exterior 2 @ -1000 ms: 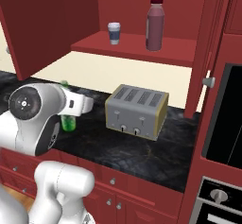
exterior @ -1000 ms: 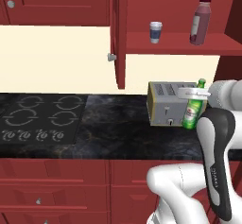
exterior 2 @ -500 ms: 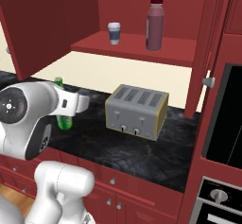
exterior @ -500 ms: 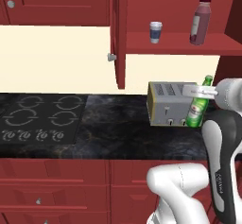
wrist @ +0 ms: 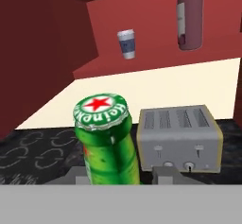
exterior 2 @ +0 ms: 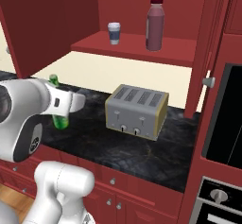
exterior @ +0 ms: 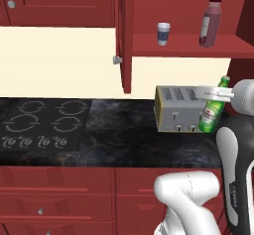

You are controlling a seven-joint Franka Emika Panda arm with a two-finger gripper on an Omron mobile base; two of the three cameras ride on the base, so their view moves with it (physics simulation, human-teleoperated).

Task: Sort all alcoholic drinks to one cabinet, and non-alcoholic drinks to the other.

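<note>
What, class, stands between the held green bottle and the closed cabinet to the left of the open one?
The gripper holds the green bottle beside the toaster. The open cabinet door juts out between it and the closed cabinet, whose door is shut.

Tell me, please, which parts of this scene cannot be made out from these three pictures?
- Green bottle: in the right base view the arm covers its middle; in the hand view the bottom edge cuts off its body.
- Jaws: their contact with the bottle is hidden below the hand view's edge.
- Juice bottle and cup: label print too small.
- Toaster: far side hidden.
</note>
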